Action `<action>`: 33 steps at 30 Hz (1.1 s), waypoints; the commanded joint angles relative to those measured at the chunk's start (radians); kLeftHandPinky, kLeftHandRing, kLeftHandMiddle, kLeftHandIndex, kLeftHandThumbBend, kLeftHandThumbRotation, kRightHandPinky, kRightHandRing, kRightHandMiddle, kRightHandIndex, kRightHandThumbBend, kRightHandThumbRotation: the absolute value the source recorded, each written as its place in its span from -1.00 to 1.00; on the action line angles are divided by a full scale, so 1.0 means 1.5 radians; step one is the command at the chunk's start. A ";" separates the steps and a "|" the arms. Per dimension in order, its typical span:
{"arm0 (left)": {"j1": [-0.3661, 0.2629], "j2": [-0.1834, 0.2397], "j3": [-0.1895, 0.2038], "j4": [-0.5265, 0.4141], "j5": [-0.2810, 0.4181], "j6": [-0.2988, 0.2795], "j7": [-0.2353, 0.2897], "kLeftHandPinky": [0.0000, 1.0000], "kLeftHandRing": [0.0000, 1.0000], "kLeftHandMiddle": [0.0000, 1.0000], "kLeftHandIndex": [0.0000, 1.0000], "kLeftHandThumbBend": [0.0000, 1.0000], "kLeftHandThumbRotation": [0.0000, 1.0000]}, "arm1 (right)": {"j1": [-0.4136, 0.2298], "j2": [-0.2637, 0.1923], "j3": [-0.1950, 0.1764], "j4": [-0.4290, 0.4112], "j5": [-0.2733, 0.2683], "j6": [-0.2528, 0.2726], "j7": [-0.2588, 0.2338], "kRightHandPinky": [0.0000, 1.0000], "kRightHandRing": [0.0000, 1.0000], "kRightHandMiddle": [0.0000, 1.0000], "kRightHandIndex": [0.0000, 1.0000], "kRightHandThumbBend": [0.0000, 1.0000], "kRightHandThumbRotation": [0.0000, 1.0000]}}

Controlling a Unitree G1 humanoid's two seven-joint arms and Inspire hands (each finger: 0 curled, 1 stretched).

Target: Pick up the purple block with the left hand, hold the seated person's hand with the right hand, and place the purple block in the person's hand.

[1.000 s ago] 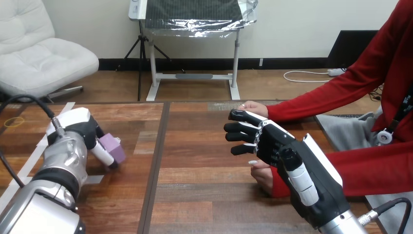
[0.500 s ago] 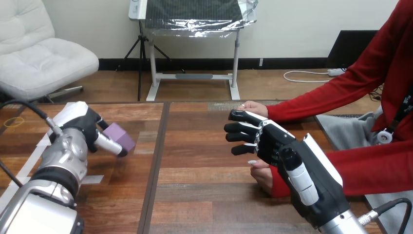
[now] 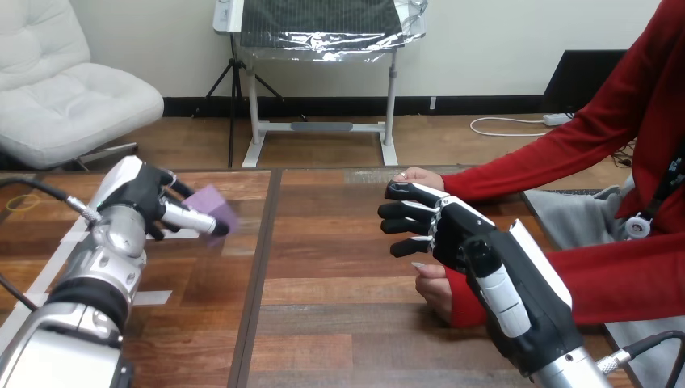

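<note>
Left hand [image 3: 144,196] pinches the purple block [image 3: 214,200] between thumb and fingers, over the left half of the table [image 3: 323,323]. Right hand [image 3: 456,238], fingers loosely spread and grasping nothing, stands between the person's far hand [image 3: 418,177] and the person's near hand [image 3: 436,289].

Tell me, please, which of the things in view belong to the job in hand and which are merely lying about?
Belong to the job: purple block, gripped in the left hand; right hand, raised beside the person's nearer hand; the person's farther hand.

Just lying about: yellow ring at the table's far left; white tape strip on the table.
</note>
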 commanded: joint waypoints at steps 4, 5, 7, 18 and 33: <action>0.027 -0.004 0.053 -0.104 -0.052 -0.047 -0.001 -0.32 -0.23 -0.12 -0.11 0.44 -1.00 | -0.034 0.006 -0.014 -0.008 -0.012 -0.020 -0.022 0.36 0.53 0.56 0.62 0.70 0.97; 0.030 -0.004 0.055 -0.111 -0.055 -0.047 -0.002 -0.33 -0.23 -0.13 -0.11 0.43 -1.00 | -0.034 0.005 -0.014 -0.007 -0.014 -0.022 -0.023 0.36 0.53 0.56 0.62 0.70 0.97; 0.045 -0.004 0.063 -0.136 -0.062 -0.054 0.000 -0.33 -0.24 -0.13 -0.11 0.43 -1.00 | -0.037 0.004 -0.015 0.000 -0.025 -0.032 -0.029 0.36 0.52 0.55 0.62 0.69 0.96; 0.128 -0.015 0.108 -0.283 -0.115 -0.050 -0.010 -0.35 -0.27 -0.16 -0.11 0.39 -1.00 | -0.058 -0.005 -0.025 0.035 -0.081 -0.073 -0.063 0.32 0.50 0.53 0.58 0.65 0.91; 0.237 -0.036 0.136 -0.450 -0.149 -0.039 -0.025 -0.32 -0.24 -0.16 -0.12 0.31 -1.00 | -0.103 -0.031 -0.059 0.087 -0.106 -0.089 -0.081 0.34 0.53 0.58 0.57 0.72 0.80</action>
